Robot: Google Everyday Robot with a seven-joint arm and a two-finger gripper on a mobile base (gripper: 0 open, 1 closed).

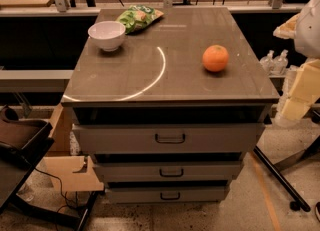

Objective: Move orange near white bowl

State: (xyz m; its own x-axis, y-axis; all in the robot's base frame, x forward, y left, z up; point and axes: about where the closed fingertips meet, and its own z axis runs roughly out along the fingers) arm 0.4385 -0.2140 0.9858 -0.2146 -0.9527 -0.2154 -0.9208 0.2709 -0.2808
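The orange (215,58) sits on the right half of the table (150,82), toward the near edge. It is well apart from the white bowl (106,35) at the far left corner, and a green snack bag (139,18) lies just beside that bowl. My gripper (300,92) hangs off the table's right side, touching nothing, and I cannot tell whether it is apart or together. The orange is not yet picked up. I expect it to be firm with a little give and moderately heavy, its skin giving fair friction, but round enough to roll if nudged. I'd come from above, close squarely across its widest middle, and set it down gently beside the bowl.
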